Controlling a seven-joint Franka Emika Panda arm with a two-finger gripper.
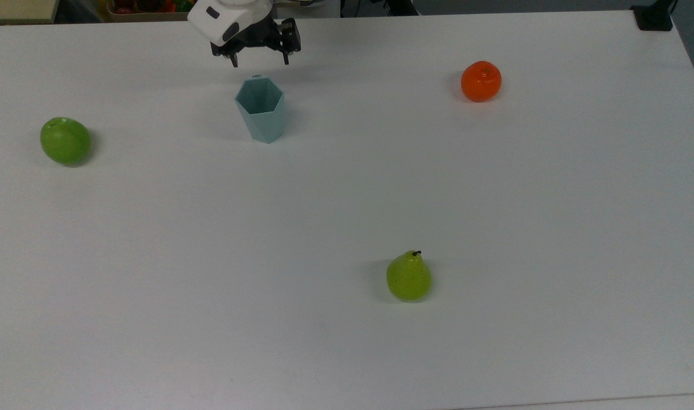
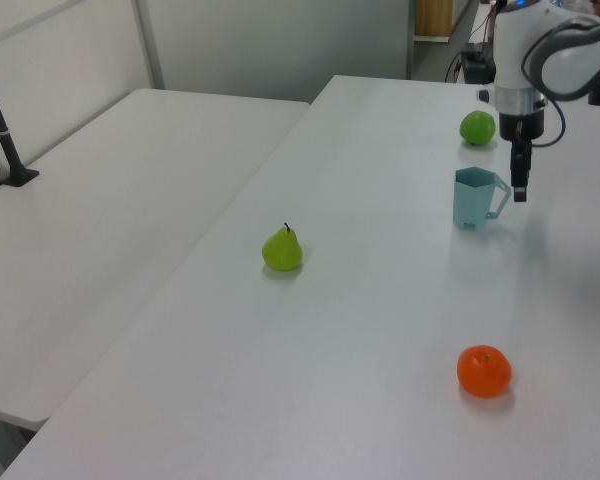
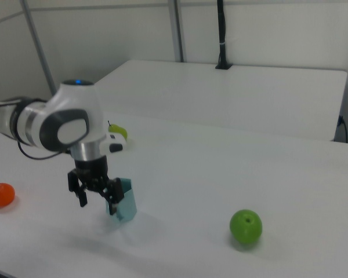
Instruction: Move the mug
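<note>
- Standing upright on the white surface [image 1: 347, 216], the mug [image 1: 260, 109] has its open hexagonal mouth facing up and its large loop handle down its side, on the side toward the end effector.
- Hovering just beyond that handle, the end effector [image 1: 258, 56] has its two dark fingers spread wide; they grip nothing and are clear of the mug.
- In the left view the end effector [image 2: 520, 185] hangs just to the left view's right of the mug [image 2: 474, 197], with its tips about level with the mug's upper half and not touching it.
- In the right view the end effector [image 3: 97, 197] is in front of the mug [image 3: 125, 200] and hides part of it.
- A green apple [image 1: 65, 140] lies well apart from the mug toward the top view's left.
- An orange [image 1: 481, 81] lies well apart from it toward the top view's right.
- A yellow-green pear [image 1: 408, 277] with a dark stem sits far from the mug, lower in the top view.
</note>
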